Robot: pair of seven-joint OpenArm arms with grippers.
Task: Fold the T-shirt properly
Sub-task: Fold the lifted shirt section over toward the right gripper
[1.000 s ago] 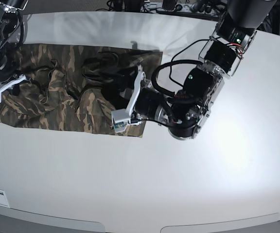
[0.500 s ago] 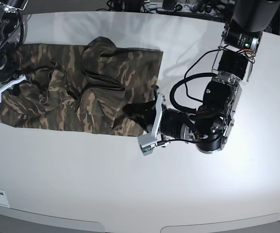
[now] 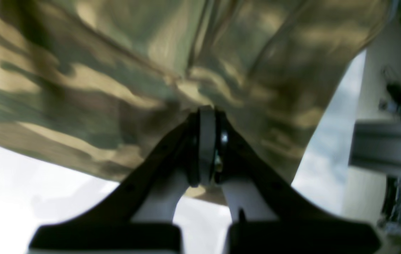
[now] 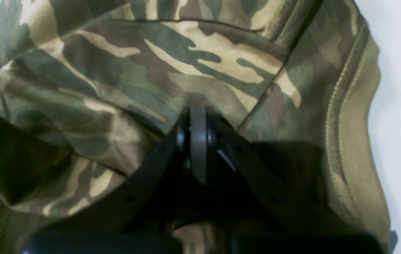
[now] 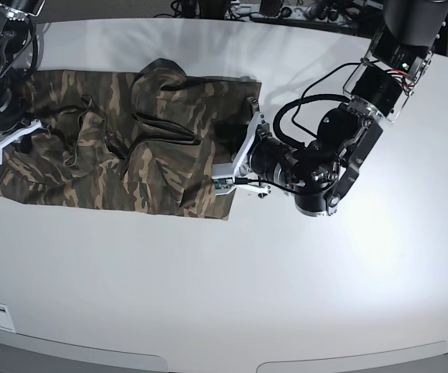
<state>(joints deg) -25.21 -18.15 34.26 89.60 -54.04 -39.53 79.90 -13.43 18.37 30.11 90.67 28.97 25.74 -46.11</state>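
Both grippers are shut but empty above the T-shirt fabric, so the step in hand looks like moving the left gripper over the shirt before a fold is carried over. In the left wrist view the left gripper has its jaws pressed together with camouflage cloth lying ungripped beyond the tips and spreading away above them; below the cloth the white table shows. In the base view this gripper sits at the shirt's near corner on the arm's own side. The right gripper is likewise shut on nothing, above the cloth, with a stitched hem running just to one side of its tips and the table beyond that. Outward from both, the shirt lies rumpled on the table, with a raised hump near its far edge. Next, I judge, the left gripper needs to come down onto the shirt's near corner while the right one stays still.
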